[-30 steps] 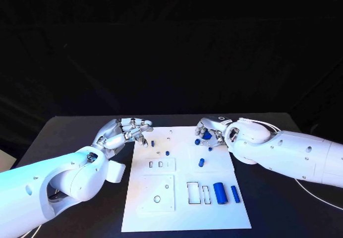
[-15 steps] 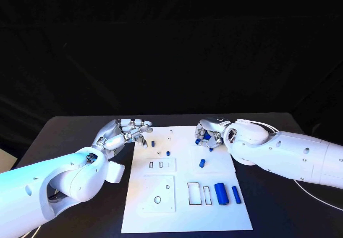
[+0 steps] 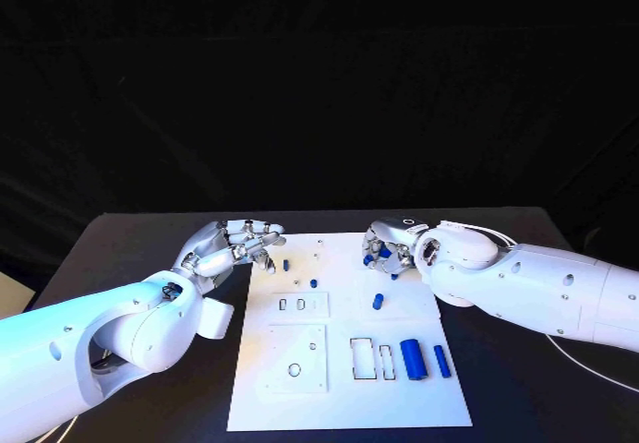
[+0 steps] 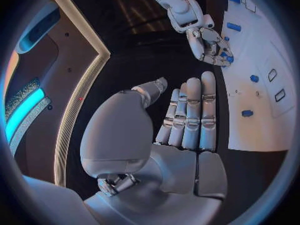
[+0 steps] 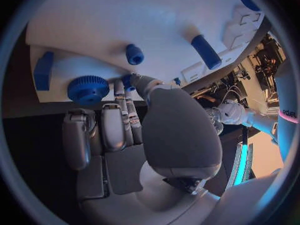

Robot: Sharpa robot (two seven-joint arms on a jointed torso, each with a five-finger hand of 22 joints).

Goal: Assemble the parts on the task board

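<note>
Blue gear (image 5: 88, 89) half behind right hand (image 3: 394, 247)

- Left arm (image 3: 120, 337): enters from the near left and reaches forward along the left edge of the task board (image 3: 340, 388).
- Left hand (image 3: 237, 245): sits at the far-left corner of the board. In the left wrist view its fingers (image 4: 190, 112) lie straight and close together, thumb set apart; it holds nothing.
- Right arm (image 3: 533, 286): enters from the right and crosses the board's right edge.
- Right hand (image 3: 389, 247): sits over the far-right part of the board, fingers (image 5: 122, 120) curled downward toward the board's surface. It appears to grip a small blue piece.
</note>
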